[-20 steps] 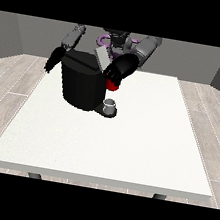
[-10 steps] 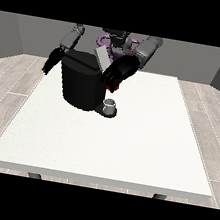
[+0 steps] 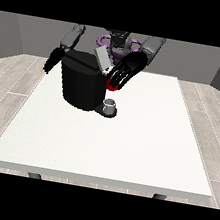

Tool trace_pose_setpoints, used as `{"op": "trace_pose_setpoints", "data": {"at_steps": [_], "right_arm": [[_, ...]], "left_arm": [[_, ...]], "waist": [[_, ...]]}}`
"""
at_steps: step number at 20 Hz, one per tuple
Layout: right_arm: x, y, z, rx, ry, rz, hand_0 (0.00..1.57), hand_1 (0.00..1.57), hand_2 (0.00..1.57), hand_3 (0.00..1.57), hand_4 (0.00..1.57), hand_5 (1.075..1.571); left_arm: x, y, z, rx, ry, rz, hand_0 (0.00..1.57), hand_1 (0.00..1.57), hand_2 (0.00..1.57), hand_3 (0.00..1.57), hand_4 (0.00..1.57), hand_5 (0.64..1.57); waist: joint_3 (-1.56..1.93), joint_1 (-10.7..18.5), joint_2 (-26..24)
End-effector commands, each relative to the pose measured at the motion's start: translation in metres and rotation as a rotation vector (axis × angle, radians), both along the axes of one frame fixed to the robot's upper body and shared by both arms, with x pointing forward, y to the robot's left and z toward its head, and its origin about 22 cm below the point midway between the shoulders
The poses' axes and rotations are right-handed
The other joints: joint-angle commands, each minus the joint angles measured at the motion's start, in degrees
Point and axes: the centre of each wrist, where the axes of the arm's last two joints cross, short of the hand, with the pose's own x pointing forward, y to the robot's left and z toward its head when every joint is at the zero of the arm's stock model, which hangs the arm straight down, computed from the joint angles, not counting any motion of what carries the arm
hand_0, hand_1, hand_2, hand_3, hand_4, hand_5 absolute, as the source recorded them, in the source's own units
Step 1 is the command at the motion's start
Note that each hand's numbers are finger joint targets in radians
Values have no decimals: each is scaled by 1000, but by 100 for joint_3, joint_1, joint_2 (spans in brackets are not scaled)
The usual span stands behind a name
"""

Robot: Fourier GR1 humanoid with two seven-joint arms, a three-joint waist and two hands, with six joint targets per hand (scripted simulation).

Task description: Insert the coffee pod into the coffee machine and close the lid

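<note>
Front view: the robot stands behind the white table [image 3: 125,150] with both arms reaching forward. The hand at the view's right [image 3: 124,72] hangs over the upper right corner of the black coffee machine [image 3: 82,84], its dark fingers [image 3: 116,78] stretched out straight and spread, pointing down and toward the view's left. They hold nothing. Just under the fingertips shows a red thing at the machine [image 3: 111,86]. Beside the knuckle side of those fingers, toward the view's left, the machine's pale lid [image 3: 103,60] stands tilted up. Below the fingertips, on the machine's base, sits a small grey thing [image 3: 110,105], shaped like a cup; it is the mug, and where the coffee pod is cannot be told. The hand at the view's left [image 3: 51,60] hangs at the machine's far side, close to its wall; whether its fingers are open or curled cannot be told.
</note>
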Motion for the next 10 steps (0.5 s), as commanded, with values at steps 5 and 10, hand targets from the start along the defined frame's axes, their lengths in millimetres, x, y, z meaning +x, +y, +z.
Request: {"op": "trace_pose_setpoints", "data": {"at_steps": [5, 10], "right_arm": [[-26, -37, -62, 36, 154, -78, 0, 0, 0, 0, 0, 1571], [-46, -45, -91, 39, 268, -138, 0, 0, 0, 0, 0, 1571]], "left_arm": [[2, -22, -76, -66, 191, -38, 0, 0, 0, 0, 0, 1571], [-3, -50, -125, -308, 303, -139, 0, 0, 130, 0, 0, 1571]], "waist": [[-6, 631, -931], [-10, 1081, -1777]]}}
